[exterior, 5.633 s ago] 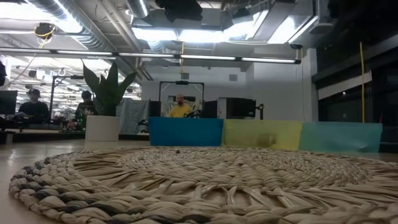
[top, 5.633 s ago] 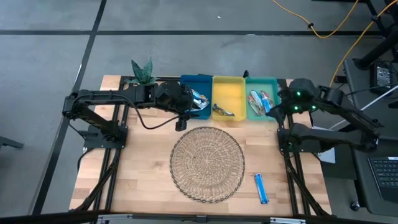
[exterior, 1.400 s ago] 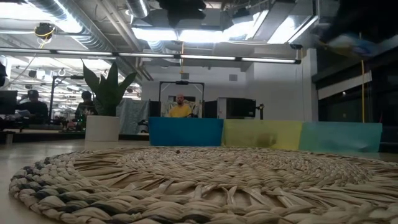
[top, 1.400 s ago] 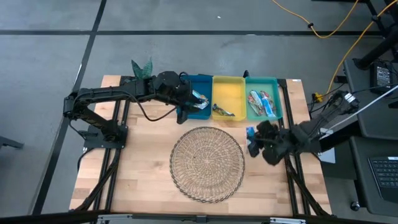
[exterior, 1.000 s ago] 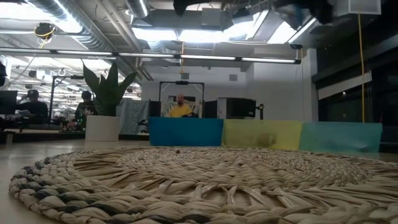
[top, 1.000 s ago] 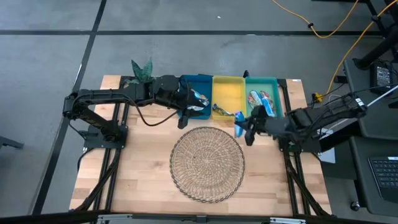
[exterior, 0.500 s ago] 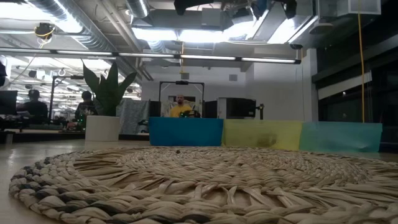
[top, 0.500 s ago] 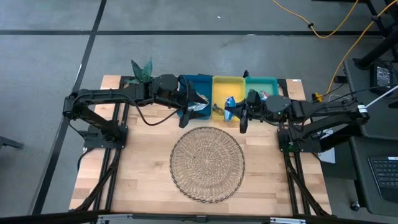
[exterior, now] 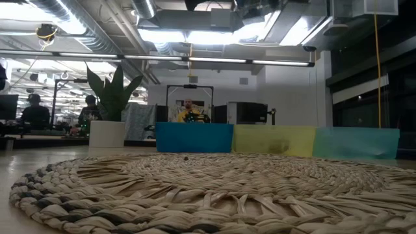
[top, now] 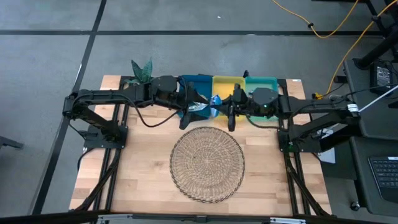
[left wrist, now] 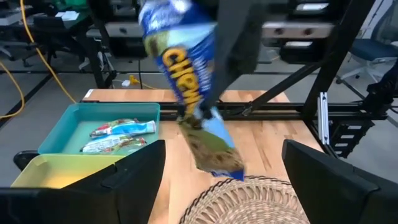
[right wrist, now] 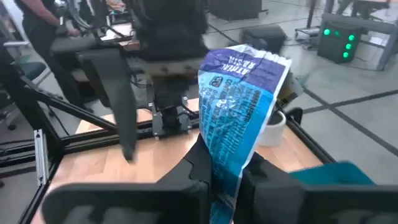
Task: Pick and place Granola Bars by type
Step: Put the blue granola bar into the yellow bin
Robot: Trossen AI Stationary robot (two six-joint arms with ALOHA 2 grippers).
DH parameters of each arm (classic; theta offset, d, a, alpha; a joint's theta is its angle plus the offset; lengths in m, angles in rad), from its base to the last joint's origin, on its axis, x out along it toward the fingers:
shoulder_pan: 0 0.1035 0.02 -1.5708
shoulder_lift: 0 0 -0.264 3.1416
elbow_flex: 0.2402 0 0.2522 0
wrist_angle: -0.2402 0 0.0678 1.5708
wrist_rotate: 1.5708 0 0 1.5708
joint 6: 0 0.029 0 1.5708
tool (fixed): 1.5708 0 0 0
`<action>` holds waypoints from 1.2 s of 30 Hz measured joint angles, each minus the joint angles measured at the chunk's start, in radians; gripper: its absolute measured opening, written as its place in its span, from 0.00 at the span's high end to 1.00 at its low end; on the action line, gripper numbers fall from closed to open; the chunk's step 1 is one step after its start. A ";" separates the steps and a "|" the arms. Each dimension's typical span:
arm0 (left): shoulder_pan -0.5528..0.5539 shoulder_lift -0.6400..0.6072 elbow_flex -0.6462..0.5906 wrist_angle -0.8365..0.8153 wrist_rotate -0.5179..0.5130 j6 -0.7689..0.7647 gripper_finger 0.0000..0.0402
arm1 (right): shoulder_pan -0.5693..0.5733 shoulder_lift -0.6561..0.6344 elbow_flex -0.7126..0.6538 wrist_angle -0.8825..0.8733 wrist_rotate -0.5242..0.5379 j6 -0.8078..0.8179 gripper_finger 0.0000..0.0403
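Observation:
My right gripper (top: 227,113) hangs over the near edge of the yellow tray (top: 225,83), shut on a blue granola bar (top: 216,101). The bar faces my left gripper (top: 185,111), which stands open over the blue tray (top: 198,82). In the left wrist view the bar (left wrist: 193,81) hangs between and beyond my left gripper's (left wrist: 224,163) wide-apart fingers, touching neither. The teal tray (left wrist: 62,127) holds other wrapped bars (left wrist: 121,129). My right arm hides most of that tray from above. My right gripper (right wrist: 227,186) pinches the blue bar's wrapper (right wrist: 225,167) between its two fingers, toward one end. Most of the bar (right wrist: 239,106) sticks out past the fingertips. The bar is lifted clear of trays and table and hangs tilted.
A round wicker mat (top: 207,163) fills the table's middle, near of the trays. A potted plant (top: 142,70) stands at the far left corner. Bare wood lies on both sides of the mat. People sit in the room beyond the table (exterior: 188,112).
My right gripper has carried the blue bar toward the table's left edge and much farther back. It went from beside the mat's right rim, along the trays' near edge, to the gap between the yellow and blue trays. The bar stays lifted clear.

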 joint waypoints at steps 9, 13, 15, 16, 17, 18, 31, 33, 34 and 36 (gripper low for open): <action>0.000 0.000 0.000 0.005 -0.008 0.000 0.22 | -0.002 0.152 0.235 -0.064 -0.045 -0.100 0.91; 0.000 0.000 0.000 0.006 0.000 0.000 0.23 | -0.004 0.200 0.287 -0.092 -0.059 -0.124 0.93; 0.000 0.000 0.000 0.006 0.000 -0.008 0.25 | -0.004 0.218 0.299 -0.107 -0.066 -0.126 0.93; 0.000 0.000 0.000 0.006 0.000 -0.009 0.26 | -0.004 0.225 0.301 -0.108 -0.067 -0.125 0.93; 0.000 0.000 0.000 0.006 0.000 -0.010 0.28 | -0.004 0.229 0.302 -0.108 -0.067 -0.125 0.92; 0.000 0.000 0.000 0.006 0.000 -0.010 0.30 | -0.004 0.232 0.302 -0.109 -0.068 -0.125 0.91; 0.000 0.000 0.000 -0.009 0.001 -0.008 0.74 | -0.012 0.218 0.304 -0.111 -0.070 -0.121 0.92; 0.000 0.000 0.000 -0.008 0.002 -0.009 0.80 | -0.012 0.217 0.304 -0.111 -0.070 -0.102 0.90; 0.000 0.000 0.000 -0.008 0.002 -0.008 0.83 | -0.012 0.217 0.304 -0.111 -0.070 -0.099 0.89; 0.000 0.000 0.000 -0.008 0.002 -0.008 0.87 | -0.013 0.217 0.304 -0.111 -0.070 -0.099 0.87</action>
